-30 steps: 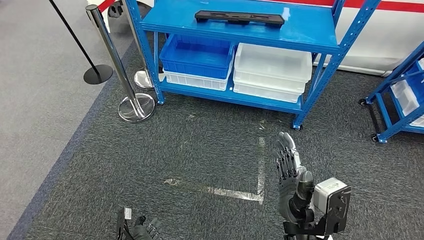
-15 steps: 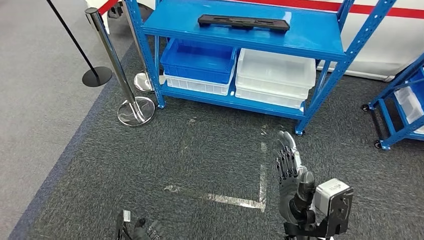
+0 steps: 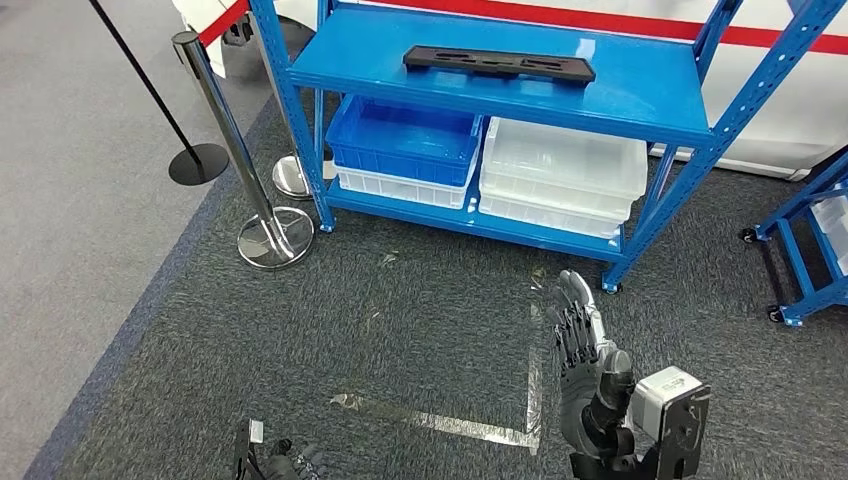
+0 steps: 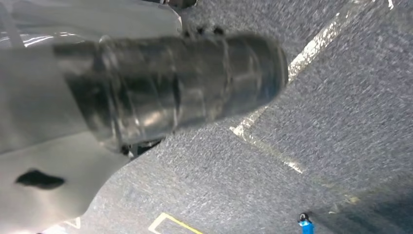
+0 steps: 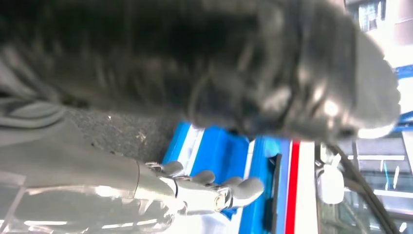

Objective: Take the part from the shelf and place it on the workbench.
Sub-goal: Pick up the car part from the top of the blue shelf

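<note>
The task has barely begun. The long black part (image 3: 499,63) lies untouched on the blue shelf (image 3: 640,95), well beyond the right hand (image 3: 580,345), whose fingers are raised, apart and empty. The left hand (image 3: 285,465) hangs low; whether its fingers are curled is hard to tell.

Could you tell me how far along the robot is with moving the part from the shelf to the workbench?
Nothing looks done yet: the black part lies on the blue shelf, untouched. The right hand is raised and empty, well short of the shelf; the left hand hangs low. Reaching, gripping and carrying to the workbench all remain.
</note>
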`<state>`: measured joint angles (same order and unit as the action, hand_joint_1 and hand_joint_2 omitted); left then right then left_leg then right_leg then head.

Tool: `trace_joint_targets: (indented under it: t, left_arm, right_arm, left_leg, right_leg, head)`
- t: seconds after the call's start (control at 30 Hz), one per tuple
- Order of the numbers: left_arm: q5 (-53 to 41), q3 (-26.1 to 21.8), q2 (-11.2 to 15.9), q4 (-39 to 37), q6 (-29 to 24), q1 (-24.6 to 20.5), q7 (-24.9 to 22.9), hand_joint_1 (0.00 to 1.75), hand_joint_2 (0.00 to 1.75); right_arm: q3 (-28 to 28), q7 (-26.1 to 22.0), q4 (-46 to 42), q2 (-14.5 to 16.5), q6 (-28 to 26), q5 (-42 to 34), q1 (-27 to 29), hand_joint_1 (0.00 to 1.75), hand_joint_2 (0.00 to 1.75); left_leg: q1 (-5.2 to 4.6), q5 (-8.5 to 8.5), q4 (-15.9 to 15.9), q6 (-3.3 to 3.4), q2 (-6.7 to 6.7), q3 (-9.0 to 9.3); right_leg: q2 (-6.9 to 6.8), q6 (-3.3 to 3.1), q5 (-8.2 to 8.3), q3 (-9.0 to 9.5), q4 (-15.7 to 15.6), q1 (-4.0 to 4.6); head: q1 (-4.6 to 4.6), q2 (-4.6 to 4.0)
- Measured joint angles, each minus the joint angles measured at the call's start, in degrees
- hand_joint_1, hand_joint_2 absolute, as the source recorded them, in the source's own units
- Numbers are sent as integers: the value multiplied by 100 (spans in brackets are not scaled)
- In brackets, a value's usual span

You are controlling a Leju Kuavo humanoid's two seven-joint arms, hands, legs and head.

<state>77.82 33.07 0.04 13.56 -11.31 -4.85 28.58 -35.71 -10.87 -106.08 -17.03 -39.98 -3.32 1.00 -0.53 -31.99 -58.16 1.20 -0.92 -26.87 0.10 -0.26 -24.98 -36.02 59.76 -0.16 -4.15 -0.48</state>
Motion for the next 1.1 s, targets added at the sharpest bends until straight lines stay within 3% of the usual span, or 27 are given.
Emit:
trace_joint_targets:
  t: [0.03, 0.1, 0.17, 0.23, 0.27, 0.3, 0.4, 0.43, 0.53, 0.57, 0.63, 0.7, 0.77, 0.8, 0.83, 0.87, 0.93, 0.97, 1.0, 1.07, 1.1]
  left_arm:
    - [-2, 0, 1, -1, -4, -3, -10, 0, 0]
    - [-4, 0, 1, -2, -15, -19, -35, 0, 0]
    - [-5, 1, 0, -3, -31, -24, -56, 0, 0]
    - [-5, 2, 1, -4, -42, -2, -77, 0, 0]
    - [-5, 2, 1, -5, -45, 7, -87, 0, 0]
    - [-5, 2, 2, -7, -46, 12, -93, 0, 0]
    - [-7, 5, 6, -16, -52, 30, -115, 0, 0]
    - [-11, 10, 7, -21, -56, 36, -124, 0, 0]
    - [-25, 26, 8, -32, -64, 39, -131, 0, 0]
    - [-26, 31, 9, -34, -64, 37, -130, 0, 0]
    - [-28, 41, 10, -36, -64, 19, -128, 0, 0]
    - [-28, 51, 9, -37, -64, 6, -128, 0, 0]
    - [-27, 57, 9, -39, -64, 9, -128, 0, 0]
    - [-26, 58, 9, -39, -64, 10, -128, 0, 0]
    - [-26, 58, 8, -40, -63, 9, -129, 0, 0]
    - [-27, 60, 7, -40, -62, 10, -131, 0, 0]
    - [-30, 62, 5, -43, -60, -2, -139, 0, 0]
    - [-32, 64, 5, -44, -60, -8, -141, 0, 0]
    - [-35, 68, 4, -44, -60, -19, -143, 0, 0]
    - [-39, 74, 3, -44, -59, -30, -143, 0, 0]
    - [-42, 75, 2, -44, -59, -36, -144, 0, 0]
  right_arm:
    - [-1, 1, -11, -2, 0, -3, -7, 0, 0]
    - [-1, 11, -25, -5, 0, -32, -17, 0, 87]
    - [-3, 28, -39, -6, 3, -87, -20, 0, 175]
    - [-6, 32, -54, -7, 28, -152, -19, 0, 175]
    - [-10, 26, -62, -8, 50, -180, -20, 0, 175]
    - [-15, 16, -75, -8, 72, -203, -21, 0, 175]
    - [-32, -6, -118, -9, 113, -223, -32, 0, 175]
    - [-38, -6, -130, -10, 127, -228, -40, 0, 175]
    - [-50, -7, -191, -17, 156, -238, -65, 0, 175]
    - [-54, -8, -209, -23, 157, -238, -74, 0, 175]
    - [-65, -9, -227, -39, 157, -238, -91, 0, 175]
    - [-75, -8, -233, -54, 157, -238, -94, 0, 175]
    - [-77, -6, -234, -62, 157, -240, -89, 0, 175]
    - [-77, -6, -235, -63, 158, -244, -90, 0, 175]
    - [-77, -7, -237, -64, 160, -251, -90, 0, 175]
    - [-78, -7, -237, -65, 162, -261, -89, 0, 175]
    - [-79, -12, -238, -65, 167, -285, -78, 0, 175]
    - [-80, -15, -240, -65, 169, -293, -71, 0, 175]
    - [-80, -19, -245, -65, 174, -300, -73, 0, 175]
    - [-81, -28, -258, -66, 187, -305, -83, 0, 87]
    - [-81, -44, -265, -66, 195, -317, -90, 0, 44]
  left_leg:
    - [4, -17, -83, -26, 7, 18]
    - [26, -137, -522, -87, 24, -203]
    - [51, -366, -1223, -144, 37, -686]
    - [74, -516, -1543, -173, 46, -1085]
    - [80, -459, -1443, -177, 49, -1172]
    - [84, -264, -1190, -174, 52, -1194]
    - [51, 673, -376, -120, 75, -1196]
    - [33, 840, -283, -83, 81, -1211]
    - [15, 817, -191, 47, 86, -1143]
    - [20, 791, -132, 83, 81, -1074]
    - [31, 745, -26, 151, 67, -908]
    - [24, 653, 25, 186, 55, -752]
    - [21, 526, 35, 187, 41, -576]
    - [21, 459, 35, 185, 34, -482]
    - [21, 382, 35, 177, 27, -374]
    - [19, 305, 30, 160, 19, -290]
    - [7, 144, -18, 100, -4, -170]
    - [0, 96, -54, 62, -13, -136]
    - [-3, 58, -89, 28, -18, -100]
    - [9, 0, -191, -26, -5, -81]
    - [16, -62, -349, -49, 5, -157]
  right_leg:
    - [3, -31, -31, 74, -36, -13]
    - [-1, -83, -102, 232, -77, -32]
    - [-5, -104, -210, 356, -84, -35]
    - [9, -98, -346, 519, -83, -41]
    - [17, -88, -427, 630, -84, -48]
    - [22, -74, -518, 759, -86, -57]
    - [30, 10, -772, 1029, -91, -68]
    - [34, 47, -821, 1045, -105, -62]
    - [27, 138, -803, 1063, -59, -61]
    - [22, 156, -761, 1008, 94, -67]
    - [18, 184, -786, 641, 686, -74]
    - [18, 211, -1061, 125, 1309, -72]
    - [17, 229, -1275, -217, 1447, -78]
    - [16, 232, -1223, -275, 1309, -83]
    - [16, 227, -974, -267, 1016, -88]
    - [15, 214, -597, -241, 668, -90]
    - [11, 167, -17, -198, 167, -65]
    - [13, 127, 82, -189, 87, -52]
    - [15, 89, 51, -158, 85, -40]
    - [20, 9, 26, -42, 52, -51]
    - [17, -23, 6, 17, 34, -54]
  head:
    - [-2, 0]
    - [-13, 0]
    - [-22, 0]
    - [-23, 0]
    - [-23, 0]
    - [-23, 0]
    - [-12, 0]
    - [-13, 0]
    - [-22, 0]
    - [-15, 0]
    - [-4, 0]
    - [-1, 0]
    - [1, 0]
    - [2, 0]
    - [3, 0]
    - [8, 0]
    - [10, 0]
    - [9, 0]
    - [5, 0]
    - [3, 0]
    - [0, 0]
